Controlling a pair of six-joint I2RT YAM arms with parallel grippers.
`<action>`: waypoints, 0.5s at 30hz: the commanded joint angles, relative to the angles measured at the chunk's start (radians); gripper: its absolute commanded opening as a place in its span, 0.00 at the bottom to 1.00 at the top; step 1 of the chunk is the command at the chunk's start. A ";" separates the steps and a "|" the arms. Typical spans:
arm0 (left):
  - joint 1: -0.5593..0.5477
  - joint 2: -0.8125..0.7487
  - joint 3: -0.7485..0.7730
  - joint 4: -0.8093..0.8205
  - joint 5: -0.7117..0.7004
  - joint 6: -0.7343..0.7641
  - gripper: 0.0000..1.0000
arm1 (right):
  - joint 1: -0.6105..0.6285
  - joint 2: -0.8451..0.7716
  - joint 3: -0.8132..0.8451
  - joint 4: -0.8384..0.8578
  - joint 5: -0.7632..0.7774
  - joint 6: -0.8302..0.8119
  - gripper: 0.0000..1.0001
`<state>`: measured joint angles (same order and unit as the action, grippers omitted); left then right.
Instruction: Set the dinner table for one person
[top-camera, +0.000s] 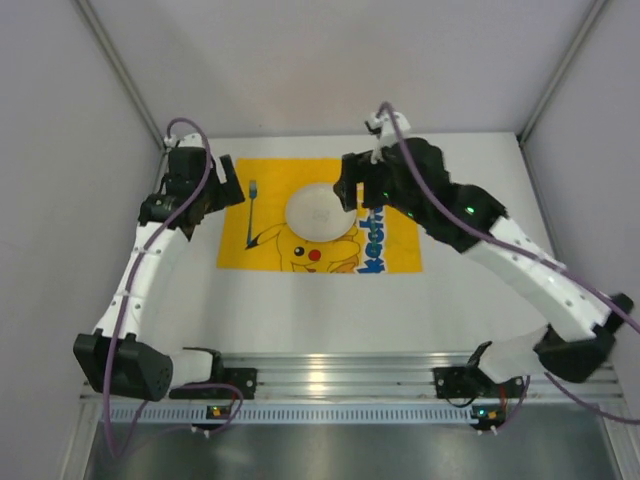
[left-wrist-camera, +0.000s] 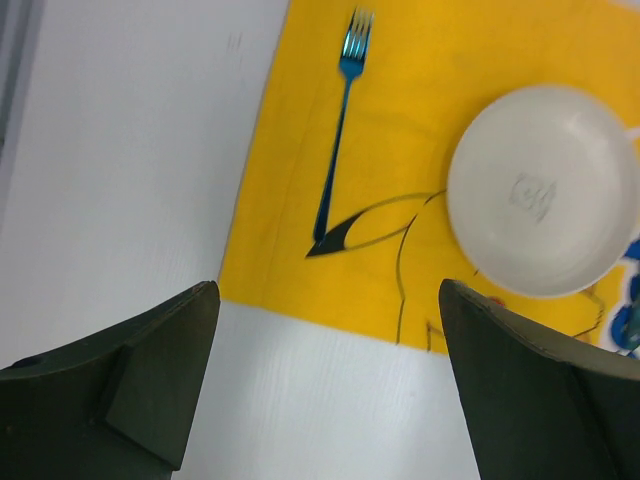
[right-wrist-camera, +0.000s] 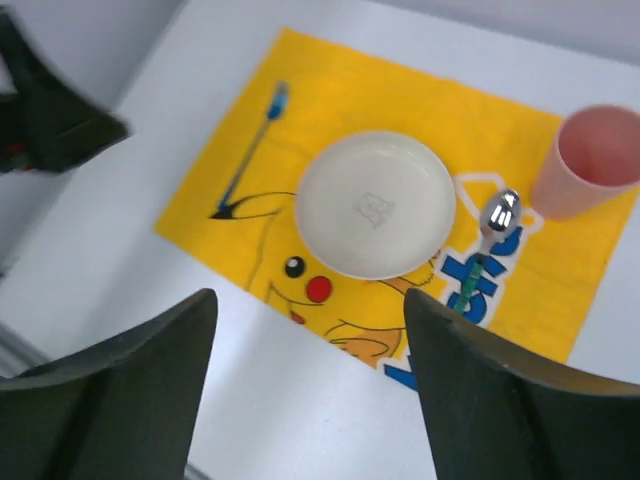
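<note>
The white surface (top-camera: 300, 310) spans the whole workspace beneath the white plate (top-camera: 322, 211), which sits in the middle of a yellow cartoon placemat (top-camera: 270, 180). A blue fork (top-camera: 251, 205) lies left of the plate. A spoon (right-wrist-camera: 495, 225) lies just right of it, with a pink cup (right-wrist-camera: 590, 160) farther right. The left end effector (left-wrist-camera: 328, 300) hovers left of the plate and the right end effector (right-wrist-camera: 310, 305) at its right edge, both spread wide and empty.
</note>
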<state>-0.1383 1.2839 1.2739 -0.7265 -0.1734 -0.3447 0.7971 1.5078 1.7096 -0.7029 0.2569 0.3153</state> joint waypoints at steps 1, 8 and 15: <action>0.002 -0.063 0.090 0.102 -0.032 -0.034 0.96 | 0.057 -0.319 -0.115 0.202 0.128 -0.045 0.78; 0.002 -0.412 -0.595 0.841 -0.159 0.130 0.89 | 0.056 -0.887 -0.849 0.462 0.223 0.191 1.00; 0.008 -0.440 -1.133 1.380 -0.103 0.231 0.92 | 0.057 -1.302 -1.081 0.315 0.168 0.347 1.00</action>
<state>-0.1371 0.7971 0.1894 0.2802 -0.2916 -0.1574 0.8547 0.3027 0.5999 -0.3714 0.4282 0.5846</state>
